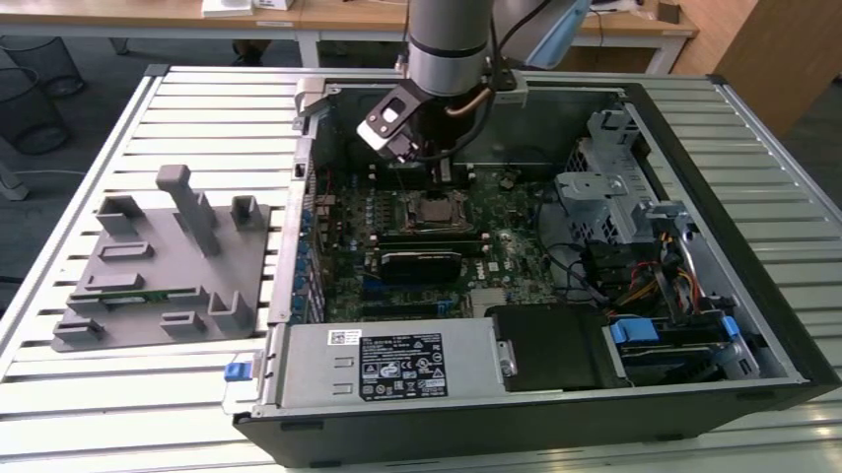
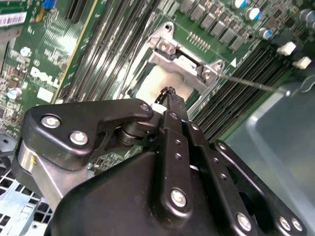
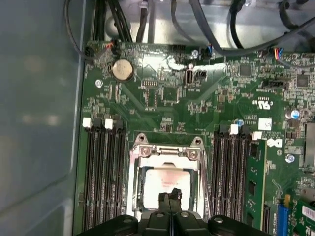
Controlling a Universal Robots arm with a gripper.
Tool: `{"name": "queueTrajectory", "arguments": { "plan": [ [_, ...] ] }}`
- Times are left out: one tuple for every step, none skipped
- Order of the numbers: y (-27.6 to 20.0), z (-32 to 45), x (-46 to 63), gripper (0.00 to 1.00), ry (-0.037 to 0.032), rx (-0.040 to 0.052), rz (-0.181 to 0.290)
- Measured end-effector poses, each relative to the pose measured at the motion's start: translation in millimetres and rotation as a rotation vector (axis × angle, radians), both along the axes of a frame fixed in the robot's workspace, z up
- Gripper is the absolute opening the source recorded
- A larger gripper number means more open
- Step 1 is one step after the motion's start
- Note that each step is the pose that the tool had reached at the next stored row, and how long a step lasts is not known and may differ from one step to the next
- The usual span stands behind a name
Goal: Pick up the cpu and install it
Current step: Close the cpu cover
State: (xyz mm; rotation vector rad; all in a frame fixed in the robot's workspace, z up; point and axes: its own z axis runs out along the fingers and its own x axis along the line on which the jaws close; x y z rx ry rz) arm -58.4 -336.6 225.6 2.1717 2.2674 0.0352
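The cpu (image 3: 162,183), a flat square chip with a silver-grey top, lies inside the open metal socket frame (image 3: 166,151) on the green motherboard (image 3: 197,98). My gripper (image 3: 170,195) hangs just above the chip's middle with its two black fingers pressed together and nothing between them. In the second wrist view the fingertips (image 2: 169,94) end over the pale chip (image 2: 156,78), beside the socket's hinged plate (image 2: 183,60). In the exterior view the arm (image 1: 448,49) reaches down into the computer case (image 1: 736,296) over the socket (image 1: 435,211).
Rows of memory slots (image 3: 103,172) flank the socket on both sides. A thin socket lever (image 2: 246,81) sticks out sideways. Cables (image 1: 645,271) and a drive cage (image 1: 618,138) fill the exterior view's right. A grey fixture (image 1: 158,256) stands left of the case.
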Motion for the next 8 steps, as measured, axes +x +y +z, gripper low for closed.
{"name": "queueTrajectory", "arguments": {
  "plan": [
    [0.0,-0.8,-1.7,0.11,0.0000,0.0000,0.000],
    [0.0,-1.5,-3.3,0.11,0.0000,0.0000,0.000],
    [0.0,-2.1,-4.6,0.11,0.0000,0.0000,0.000],
    [0.0,-2.6,-5.5,0.11,0.0000,0.0000,0.000],
    [0.0,-3.0,-5.8,0.11,0.0000,0.0000,0.000],
    [0.0,-3.2,-5.9,0.11,0.0000,0.0000,0.000],
    [0.0,-3.4,-5.9,0.11,0.0001,-0.0001,0.000],
    [0.0,-3.7,-6.0,0.11,0.0000,0.0000,0.000]
  ]
}}
